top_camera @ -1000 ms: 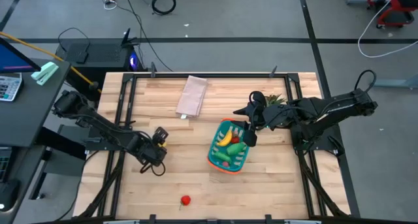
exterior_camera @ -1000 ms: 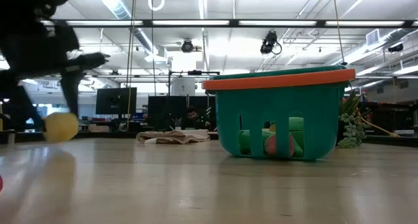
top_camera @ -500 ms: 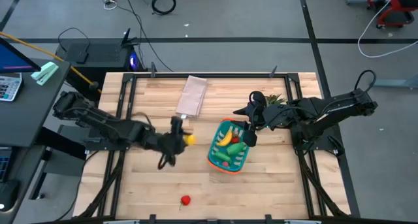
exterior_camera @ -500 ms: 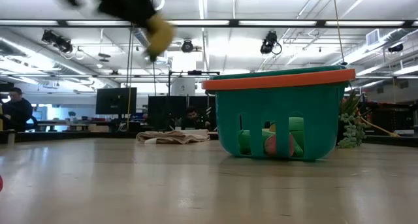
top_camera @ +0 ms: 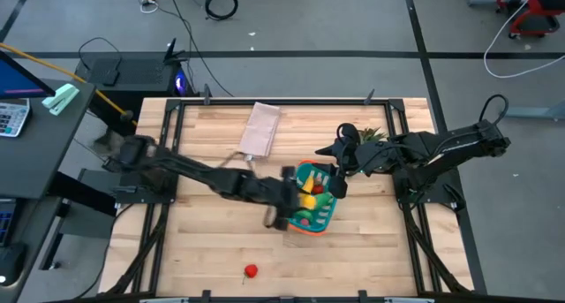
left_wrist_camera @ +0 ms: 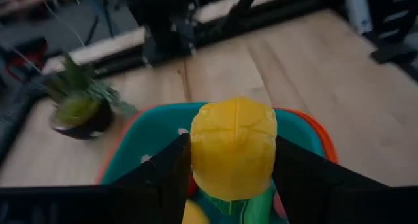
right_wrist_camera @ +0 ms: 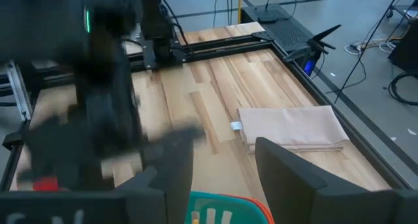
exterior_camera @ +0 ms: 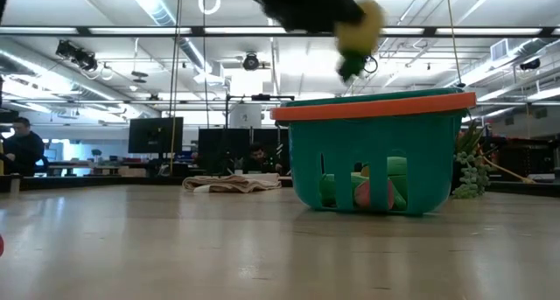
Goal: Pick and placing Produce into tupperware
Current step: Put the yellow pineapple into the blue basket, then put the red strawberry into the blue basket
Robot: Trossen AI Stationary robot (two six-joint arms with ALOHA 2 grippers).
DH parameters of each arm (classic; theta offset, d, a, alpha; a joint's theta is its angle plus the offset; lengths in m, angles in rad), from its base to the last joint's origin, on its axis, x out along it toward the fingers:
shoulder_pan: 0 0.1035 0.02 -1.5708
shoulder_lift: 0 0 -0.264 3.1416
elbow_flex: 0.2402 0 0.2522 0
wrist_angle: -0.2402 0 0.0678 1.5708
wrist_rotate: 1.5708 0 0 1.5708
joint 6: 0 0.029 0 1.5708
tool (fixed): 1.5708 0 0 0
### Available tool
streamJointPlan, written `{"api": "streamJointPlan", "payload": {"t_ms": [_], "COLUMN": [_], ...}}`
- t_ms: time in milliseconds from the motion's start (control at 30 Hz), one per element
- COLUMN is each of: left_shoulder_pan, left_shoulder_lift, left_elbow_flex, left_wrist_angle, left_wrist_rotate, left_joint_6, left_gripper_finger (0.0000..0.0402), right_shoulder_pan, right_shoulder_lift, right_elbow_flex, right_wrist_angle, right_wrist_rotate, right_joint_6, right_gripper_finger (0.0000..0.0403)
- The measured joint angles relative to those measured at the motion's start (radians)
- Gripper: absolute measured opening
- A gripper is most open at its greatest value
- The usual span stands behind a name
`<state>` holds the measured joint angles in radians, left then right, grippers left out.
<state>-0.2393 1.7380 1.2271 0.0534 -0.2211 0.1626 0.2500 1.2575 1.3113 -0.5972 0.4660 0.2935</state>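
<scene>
Yellow bell pepper first: I have it clamped between the left gripper (left_wrist_camera: 230,160) fingers, its yellow bulk filling the gap. From the wrist camera it sits directly above the teal basket (left_wrist_camera: 302,129), whose orange rim curves round beneath it on both sides. In the low view the pepper (exterior_camera: 360,27) hangs clear above the rim, apart from it, toward the middle of the basket's (exterior_camera: 376,151) span. From overhead my left gripper (top_camera: 291,190) has reached the basket's left edge, so I judge the drop point lies straight below the claw or just a touch further toward the right arm.

Working outward, the basket (top_camera: 328,214) already holds a banana (top_camera: 306,187) and some green and red pieces. My right gripper (top_camera: 338,170) waits at the basket's far-right corner, fingers apart and holding nothing. A red tomato (top_camera: 252,270) lies well apart on the near table, nearer the left arm, which I'd send for it later.
</scene>
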Motion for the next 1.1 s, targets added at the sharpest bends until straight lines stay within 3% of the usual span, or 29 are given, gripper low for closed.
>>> {"api": "streamJointPlan", "payload": {"t_ms": [167,300,533,800,1100], "left_shoulder_pan": [0.001,0.000,0.006,0.005,0.008], "left_shoulder_lift": [0.197,0.282,0.297,0.297,0.291], "left_elbow_flex": [0.155,0.241,0.288,0.288,0.296], "left_wrist_angle": [-0.056,-0.162,-0.350,-0.350,-0.370], "left_wrist_rotate": [-0.002,-0.001,-0.002,-0.002,0.020], "left_joint_6": [-0.024,-0.110,-0.144,-0.155,-0.321], "left_gripper_finger": [0.0201,0.0198,0.0209,0.0243,0.0267], "right_shoulder_pan": [0.000,0.000,0.000,0.000,0.000], "right_shoulder_lift": [0.000,0.000,0.000,0.000,0.000], "right_elbow_flex": [0.000,0.000,0.000,0.000,0.000], "right_wrist_angle": [0.001,0.000,0.000,0.000,0.000], "right_wrist_rotate": [0.000,0.000,0.000,0.000,0.000], "right_joint_6": [0.000,0.000,0.000,0.000,0.000], "right_gripper_finger": [0.0173,0.0173,0.0173,0.0173,0.0174]}}
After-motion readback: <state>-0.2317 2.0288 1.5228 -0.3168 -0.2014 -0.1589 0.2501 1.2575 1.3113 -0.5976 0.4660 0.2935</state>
